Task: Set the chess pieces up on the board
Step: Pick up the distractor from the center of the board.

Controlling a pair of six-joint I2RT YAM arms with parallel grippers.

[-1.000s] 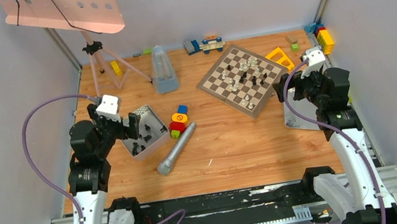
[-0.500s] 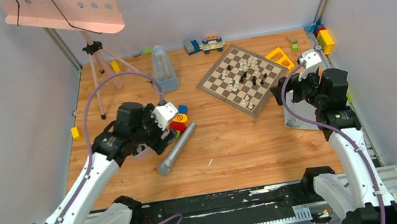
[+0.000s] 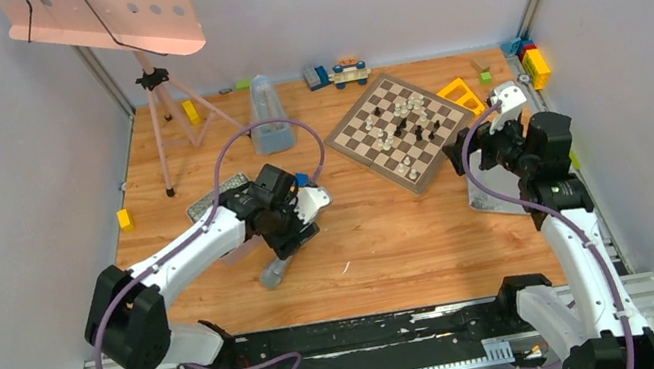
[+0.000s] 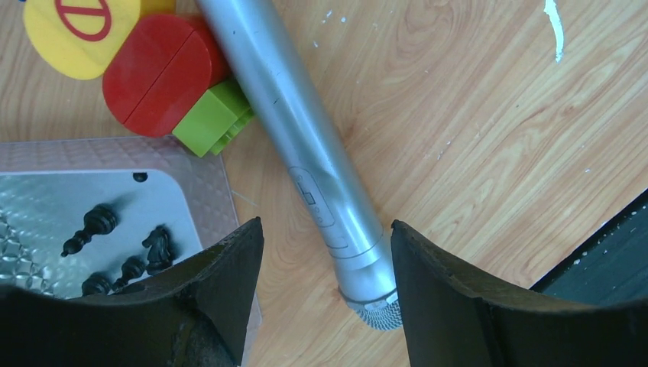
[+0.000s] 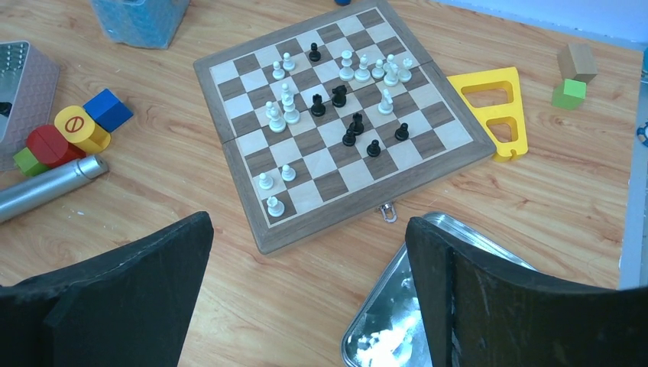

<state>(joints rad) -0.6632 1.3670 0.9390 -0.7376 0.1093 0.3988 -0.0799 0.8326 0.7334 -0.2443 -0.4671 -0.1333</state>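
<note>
A silver microphone lies slanted on the wooden worktop, with its mesh head at the lower centre of the left wrist view. A green block touches its side. A red block and a yellow disc are just beside that, at the upper left. A plastic box with chess pieces is at the lower left. In the top view a pink music stand fills the upper left. In the right wrist view a yellow frame lies at the upper right.

The board is checkered dark brown and cream with a brown border; its chess pieces are black or white. The table is orange wood grain. Upper left of the left wrist view: red block, green block, yellow disc with a red barred circle, silver microphone.
</note>
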